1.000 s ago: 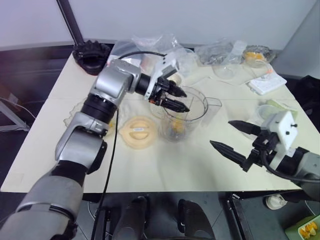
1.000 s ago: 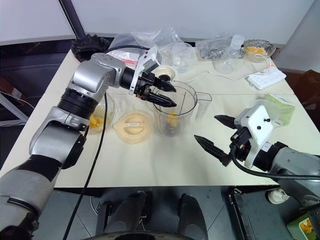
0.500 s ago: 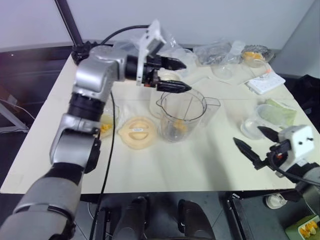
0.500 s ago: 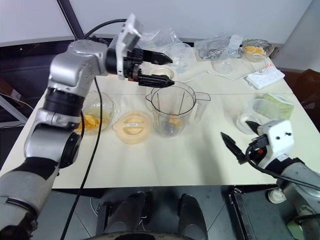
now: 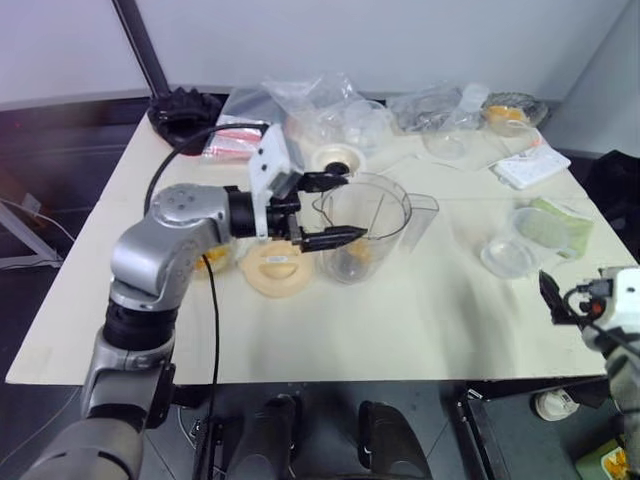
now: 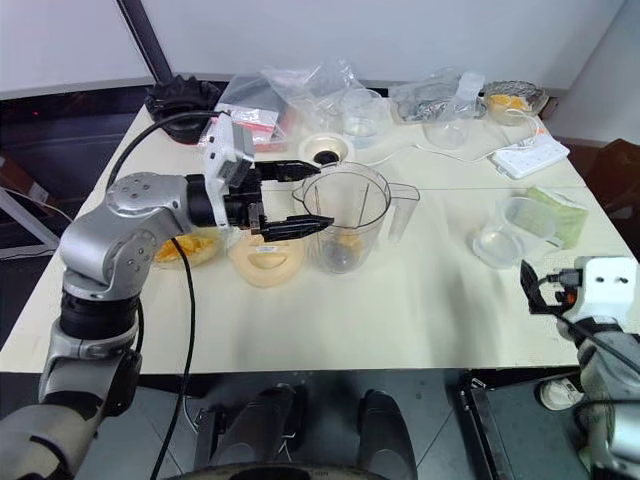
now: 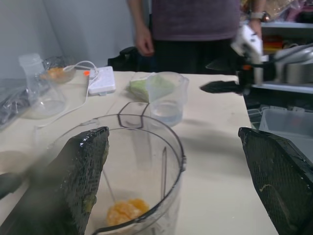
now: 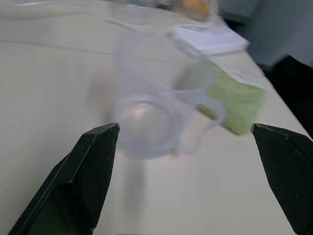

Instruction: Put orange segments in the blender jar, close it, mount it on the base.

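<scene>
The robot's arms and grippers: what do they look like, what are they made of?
The left arm is rounded silver-grey metal shells with black joints; a black cable hangs along it. A white block sits at each wrist. The left gripper and right gripper each have two slim black pointed fingers, with finely textured inner pads.

Left gripper point(image 6: 298, 196) points level with jaws wide; right gripper point(image 6: 531, 290) likewise.

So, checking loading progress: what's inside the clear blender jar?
Orange segments lie at the bottom of the clear plastic blender jar; they cover any blades beneath.
</scene>
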### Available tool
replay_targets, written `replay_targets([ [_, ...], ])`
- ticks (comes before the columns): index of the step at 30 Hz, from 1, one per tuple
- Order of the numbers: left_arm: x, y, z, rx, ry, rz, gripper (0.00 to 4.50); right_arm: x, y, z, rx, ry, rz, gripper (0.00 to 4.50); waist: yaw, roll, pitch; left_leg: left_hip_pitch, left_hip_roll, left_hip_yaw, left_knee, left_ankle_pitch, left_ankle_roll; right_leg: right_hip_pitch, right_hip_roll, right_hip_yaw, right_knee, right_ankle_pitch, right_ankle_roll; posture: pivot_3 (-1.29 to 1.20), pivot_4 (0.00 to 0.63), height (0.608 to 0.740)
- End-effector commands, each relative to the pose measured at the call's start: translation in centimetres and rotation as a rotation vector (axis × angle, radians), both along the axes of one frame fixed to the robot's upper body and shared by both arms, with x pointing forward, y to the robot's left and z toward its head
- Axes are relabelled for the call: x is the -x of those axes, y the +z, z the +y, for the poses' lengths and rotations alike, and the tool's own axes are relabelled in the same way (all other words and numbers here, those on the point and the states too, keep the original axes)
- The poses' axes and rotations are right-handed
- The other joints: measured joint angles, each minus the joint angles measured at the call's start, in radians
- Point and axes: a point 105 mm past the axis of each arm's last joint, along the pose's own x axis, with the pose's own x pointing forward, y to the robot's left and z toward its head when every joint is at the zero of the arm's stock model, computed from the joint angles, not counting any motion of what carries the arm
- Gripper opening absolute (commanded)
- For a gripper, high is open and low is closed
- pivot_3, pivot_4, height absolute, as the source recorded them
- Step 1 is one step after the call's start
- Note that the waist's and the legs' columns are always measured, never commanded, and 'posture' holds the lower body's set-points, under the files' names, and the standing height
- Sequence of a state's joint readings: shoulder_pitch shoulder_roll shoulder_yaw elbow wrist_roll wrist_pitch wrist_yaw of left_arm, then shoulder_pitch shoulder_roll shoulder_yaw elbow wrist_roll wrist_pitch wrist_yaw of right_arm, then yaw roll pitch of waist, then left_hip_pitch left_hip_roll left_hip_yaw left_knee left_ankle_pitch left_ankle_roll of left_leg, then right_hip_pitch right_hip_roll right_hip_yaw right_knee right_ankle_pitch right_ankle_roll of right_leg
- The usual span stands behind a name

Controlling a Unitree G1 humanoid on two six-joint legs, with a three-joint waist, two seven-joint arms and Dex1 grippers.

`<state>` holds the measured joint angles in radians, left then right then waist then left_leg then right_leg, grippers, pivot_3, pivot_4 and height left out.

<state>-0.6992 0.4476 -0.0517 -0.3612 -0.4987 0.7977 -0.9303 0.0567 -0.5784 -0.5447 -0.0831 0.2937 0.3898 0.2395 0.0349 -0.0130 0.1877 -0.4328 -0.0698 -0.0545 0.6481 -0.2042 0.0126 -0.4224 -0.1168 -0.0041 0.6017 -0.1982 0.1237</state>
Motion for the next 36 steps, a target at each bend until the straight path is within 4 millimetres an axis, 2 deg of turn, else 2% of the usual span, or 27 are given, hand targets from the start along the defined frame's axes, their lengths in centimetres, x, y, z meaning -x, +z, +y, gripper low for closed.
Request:
replay_targets([
  [1,0.8,0.8,0.1,0.022,0.000,-0.019,4.42,-1.9,0.2,-2.3,0.030,-0.058,-0.004,4.50,-0.002,0.001,0.000,0.000,0.000,0.000,0.000,0.000,0.000,0.000,0.000,0.000,0.000,0.000,0.000,0.00,0.150,0.740],
  [6,0.8,0.9,0.4,0.014,0.028,-0.017,4.42,-3.5,0.2,-3.7,0.052,-0.084,-0.001,4.50,-0.011,0.004,0.001,0.001,0.000,0.001,0.000,0.000,0.000,0.000,0.001,0.001,0.000,0.000,0.000,0.00,0.150,0.740],
  [11,1.9,0.6,0.5,-0.001,0.001,0.008,4.42,-4.3,-0.7,-4.6,0.047,-0.112,0.010,4.50,-0.029,0.004,0.001,0.001,0.000,0.001,-0.001,0.000,0.000,0.002,0.001,0.001,0.000,0.000,0.000,0.00,0.150,0.740],
  [19,1.7,0.6,0.9,0.004,0.031,0.023,4.42,-5.8,-2.0,-4.9,0.033,-0.111,0.020,4.50,-0.044,0.004,0.001,0.013,0.000,0.000,-0.001,0.000,0.000,0.014,0.001,0.001,-0.003,-0.001,0.000,0.00,0.150,0.740],
  [28,1.2,0.2,1.2,-0.008,0.060,0.029,4.42,-8.3,-1.2,-4.4,0.027,-0.095,-0.009,4.50,-0.052,0.005,0.001,0.013,0.000,0.000,-0.003,0.000,0.000,0.014,0.001,0.001,-0.003,-0.001,0.001,0.00,0.150,0.740],
  [33,1.1,0.1,1.3,-0.015,0.071,0.030,4.42,-9.1,-1.1,-4.1,0.009,-0.081,-0.007,4.50,-0.054,0.005,0.002,0.013,0.000,0.000,-0.003,0.000,0.000,0.015,0.001,0.001,-0.004,-0.001,0.001,0.00,0.150,0.740],
  [36,1.0,0.0,1.5,-0.019,0.080,0.033,4.47,-9.3,-1.2,-4.0,-0.004,-0.075,-0.010,3.72,-0.055,0.005,0.002,0.013,0.000,0.000,-0.003,0.000,0.000,0.015,0.001,0.001,-0.004,-0.001,0.001,0.00,0.150,0.740],
])
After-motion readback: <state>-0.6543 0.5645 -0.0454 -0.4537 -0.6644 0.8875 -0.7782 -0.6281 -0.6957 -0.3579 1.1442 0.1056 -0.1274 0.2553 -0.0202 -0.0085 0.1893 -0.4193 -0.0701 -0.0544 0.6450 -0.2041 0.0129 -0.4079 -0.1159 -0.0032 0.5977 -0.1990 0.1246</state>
